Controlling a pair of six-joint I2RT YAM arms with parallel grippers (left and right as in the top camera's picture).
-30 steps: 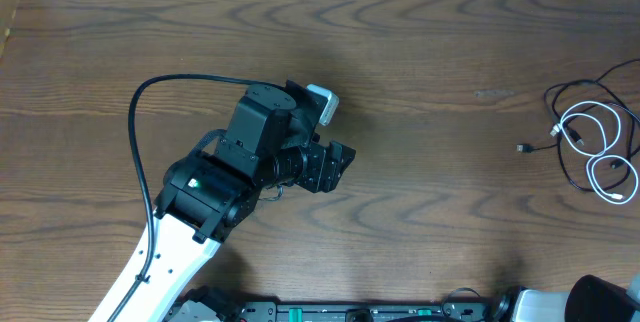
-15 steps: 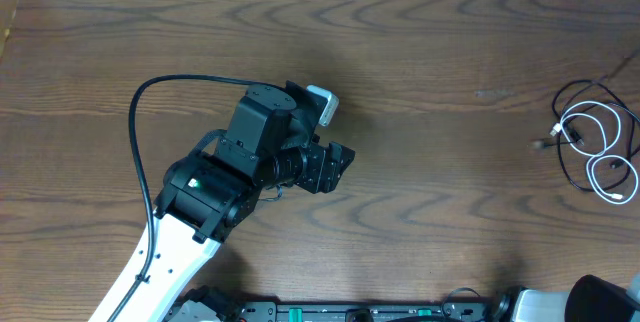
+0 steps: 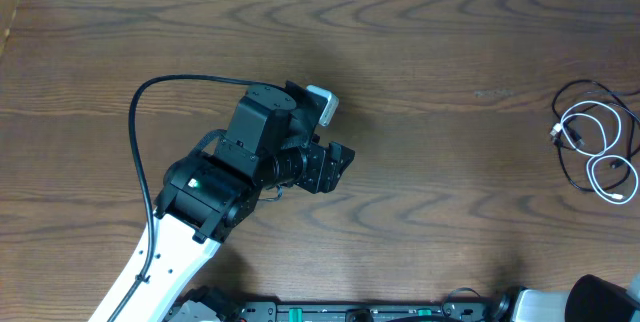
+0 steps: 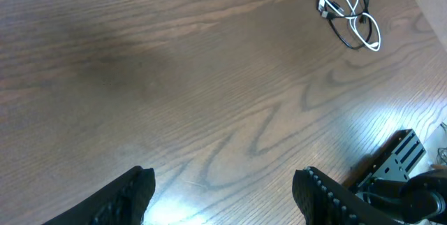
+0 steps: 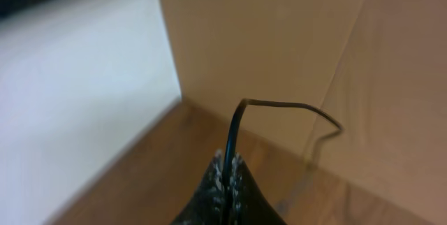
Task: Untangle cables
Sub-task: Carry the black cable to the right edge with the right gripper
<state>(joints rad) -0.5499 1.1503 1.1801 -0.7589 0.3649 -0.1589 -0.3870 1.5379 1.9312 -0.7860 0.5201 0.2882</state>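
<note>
Left tool [image 4: 223, 177] hung over the counter [image 3: 420, 82], fingers apart, holding nothing; right tool [image 5: 228, 174] pinched together on the black cable [image 5: 279, 104]; white cable [image 3: 572, 132] looped near the counter's right edge.

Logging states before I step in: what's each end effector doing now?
Left end effector: open, empty.
Right end effector: closed on the black cable.

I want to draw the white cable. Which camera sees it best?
The overhead view. It looks straight down on the white cable, so its loops lie flat and plain near the right edge. The left wrist view shows it too, but far off and slanted, near the top. The right wrist view shows only a black cable.
</note>
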